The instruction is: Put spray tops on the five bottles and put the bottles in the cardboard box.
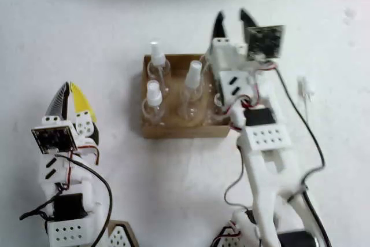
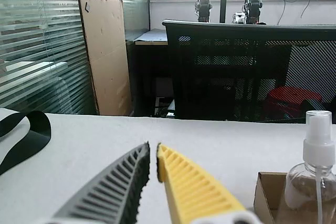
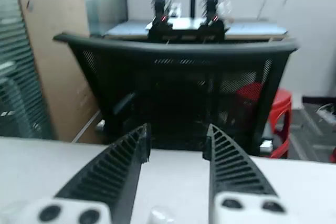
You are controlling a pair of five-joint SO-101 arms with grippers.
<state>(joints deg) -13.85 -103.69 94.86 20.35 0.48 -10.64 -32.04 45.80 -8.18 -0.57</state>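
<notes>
Bottles [image 1: 154, 107] of clear plastic stand upright in the cardboard box [image 1: 179, 130] at mid-table in the high view, at least three wearing white spray tops [image 1: 157, 53]; the box's right side is hidden under the right arm. They look empty, so I judge them light, smooth-walled, a bit slippery and easy to tip, best gripped round the body just under the shoulder, not by the top. The right gripper [image 1: 232, 24] hangs past the far edge of the box with its black fingers spread apart and nothing between them. The left gripper [image 1: 70, 93] sits well to the left of the box, grey and yellow fingers almost together and empty. A small white piece [image 1: 304, 88] lies on the table [image 1: 115, 195] to the right of the right arm, possibly a loose spray top, though it is too small to be sure. From the left wrist, that gripper [image 2: 153, 153] shows only a thin slit between its fingers, with one capped bottle [image 2: 314, 184] in the box corner [image 2: 265, 192] off to the side and apart from it. From the right wrist, that gripper [image 3: 176, 135] stands wide, holding nothing
</notes>
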